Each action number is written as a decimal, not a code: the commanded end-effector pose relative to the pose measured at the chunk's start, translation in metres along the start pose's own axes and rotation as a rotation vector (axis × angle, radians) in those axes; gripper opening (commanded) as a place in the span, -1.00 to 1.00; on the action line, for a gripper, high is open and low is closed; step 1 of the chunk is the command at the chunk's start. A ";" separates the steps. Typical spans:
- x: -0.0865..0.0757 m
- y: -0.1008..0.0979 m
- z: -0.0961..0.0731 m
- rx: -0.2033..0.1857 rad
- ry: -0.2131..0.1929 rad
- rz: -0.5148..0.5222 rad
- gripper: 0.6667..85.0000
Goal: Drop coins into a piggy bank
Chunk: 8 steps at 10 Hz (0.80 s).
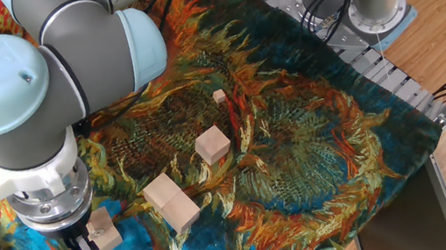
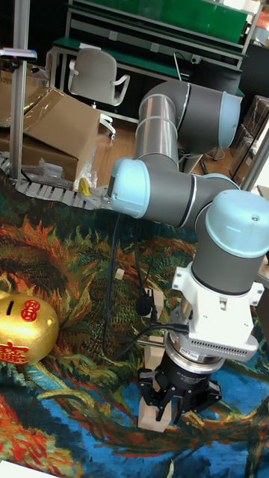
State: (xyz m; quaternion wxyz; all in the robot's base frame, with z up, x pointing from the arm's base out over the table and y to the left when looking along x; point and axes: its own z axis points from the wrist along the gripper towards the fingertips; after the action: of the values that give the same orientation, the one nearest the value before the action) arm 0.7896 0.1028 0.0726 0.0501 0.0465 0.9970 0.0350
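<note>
The gold piggy bank [image 2: 26, 328], with red emblems on its side, stands at the left edge of the tall fixed view. The fixed view does not show it. A coin shows on a wooden block by my gripper in the fixed view. My gripper [image 2: 166, 409] points down, low over the sunflower cloth, at the near-left corner [image 1: 80, 248]. Its dark fingers [image 2: 154, 396] stand right against a pale wooden block [image 1: 106, 230]. The bulky wrist hides much of the fingers, so I cannot make out their gap or anything held between them.
Pale wooden blocks lie on the cloth: a long one [image 1: 170, 202], a cube [image 1: 212, 145] and a tiny one [image 1: 219, 96]. Metal rollers [image 1: 390, 75] border the cloth's far edge. Behind the table are a cardboard box [image 2: 60, 127] and a chair [image 2: 93, 75].
</note>
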 end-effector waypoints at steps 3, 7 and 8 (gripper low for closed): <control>0.000 -0.001 0.001 -0.006 0.004 0.000 -0.32; -0.001 -0.004 0.001 0.006 -0.002 -0.009 -0.32; -0.003 -0.005 0.001 0.007 -0.008 -0.010 -0.32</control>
State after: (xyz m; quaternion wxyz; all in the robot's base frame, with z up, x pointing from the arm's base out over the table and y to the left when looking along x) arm 0.7897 0.0978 0.0706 0.0505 0.0408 0.9975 0.0276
